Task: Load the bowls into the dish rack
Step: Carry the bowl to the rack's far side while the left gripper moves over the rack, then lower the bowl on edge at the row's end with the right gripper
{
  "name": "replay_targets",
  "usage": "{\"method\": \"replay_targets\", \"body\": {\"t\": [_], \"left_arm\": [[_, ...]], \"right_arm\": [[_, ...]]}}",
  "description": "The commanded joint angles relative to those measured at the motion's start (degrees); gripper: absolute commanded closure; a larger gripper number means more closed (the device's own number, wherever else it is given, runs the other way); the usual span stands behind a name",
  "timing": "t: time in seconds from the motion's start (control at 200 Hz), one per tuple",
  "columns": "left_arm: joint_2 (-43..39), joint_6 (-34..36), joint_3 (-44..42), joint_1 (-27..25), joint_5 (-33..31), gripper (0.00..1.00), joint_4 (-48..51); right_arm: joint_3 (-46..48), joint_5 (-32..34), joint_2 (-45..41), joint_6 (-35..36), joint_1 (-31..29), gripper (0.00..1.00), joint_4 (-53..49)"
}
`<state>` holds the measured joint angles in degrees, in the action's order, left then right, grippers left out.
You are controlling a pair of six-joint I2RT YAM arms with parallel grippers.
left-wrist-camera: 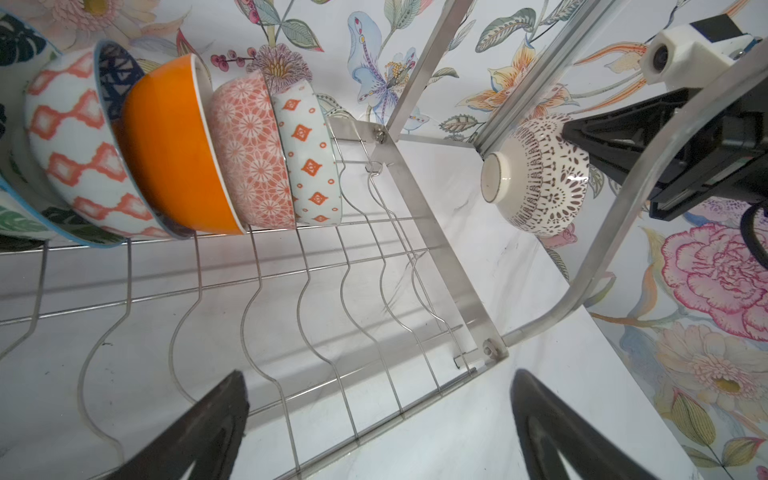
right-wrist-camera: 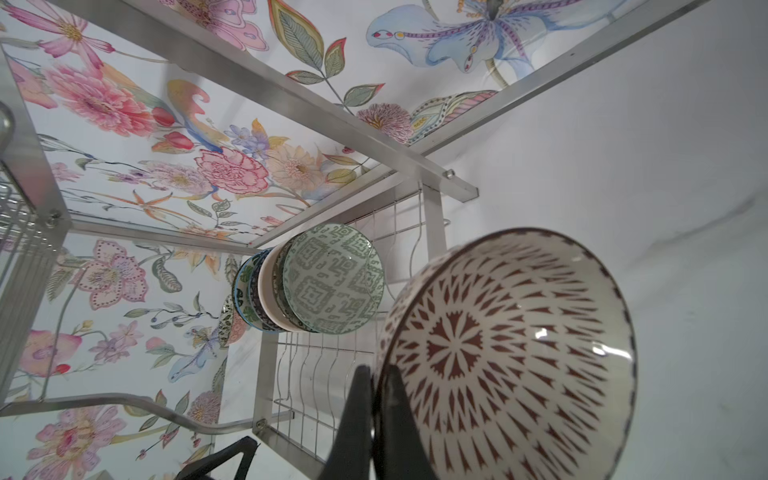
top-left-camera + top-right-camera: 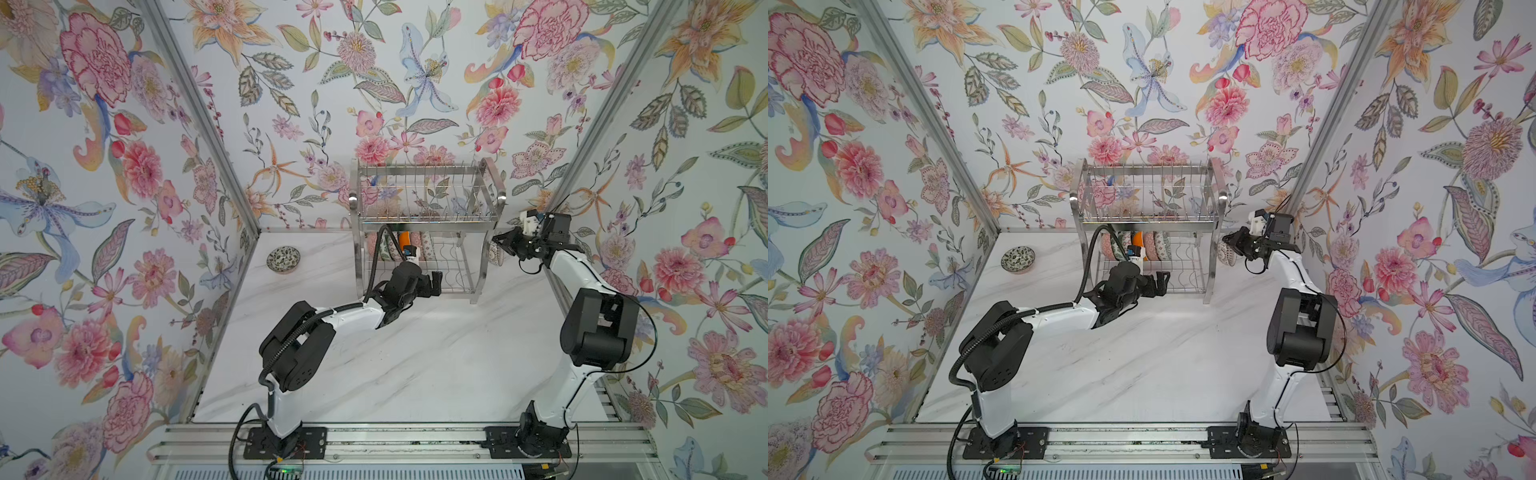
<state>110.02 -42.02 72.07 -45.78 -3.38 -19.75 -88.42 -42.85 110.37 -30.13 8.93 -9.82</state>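
The steel dish rack (image 3: 428,225) (image 3: 1148,226) stands at the back of the marble table. Several bowls (image 3: 415,245) (image 3: 1154,245) stand on edge in its lower tier, among them an orange one (image 1: 174,145) and a green-patterned one (image 2: 332,278). My right gripper (image 2: 376,370) (image 3: 500,241) is shut on the rim of a brown-and-white patterned bowl (image 2: 511,353) (image 1: 540,174), held on edge in the air just right of the rack. My left gripper (image 1: 380,378) (image 3: 436,280) is open and holds nothing, at the front of the lower tier. A black-and-white floral bowl (image 3: 283,258) (image 3: 1017,258) sits upright on the table at the far left.
Flowered walls close the cell in on the left, back and right, with aluminium posts (image 3: 582,137) in the corners. The rack's curved side frame (image 1: 602,232) stands between the held bowl and the lower tier's wavy wires (image 1: 353,291). Both arm bases sit on the front rail (image 3: 399,440).
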Motion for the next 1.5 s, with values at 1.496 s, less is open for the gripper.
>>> {"method": "replay_targets", "body": {"t": [1.496], "left_arm": [[3.47,6.13,3.31,-2.91,-12.00,0.01,-0.45]], "right_arm": [[-1.49,-24.09,16.37,-32.21,-5.59,1.00,50.60]]}}
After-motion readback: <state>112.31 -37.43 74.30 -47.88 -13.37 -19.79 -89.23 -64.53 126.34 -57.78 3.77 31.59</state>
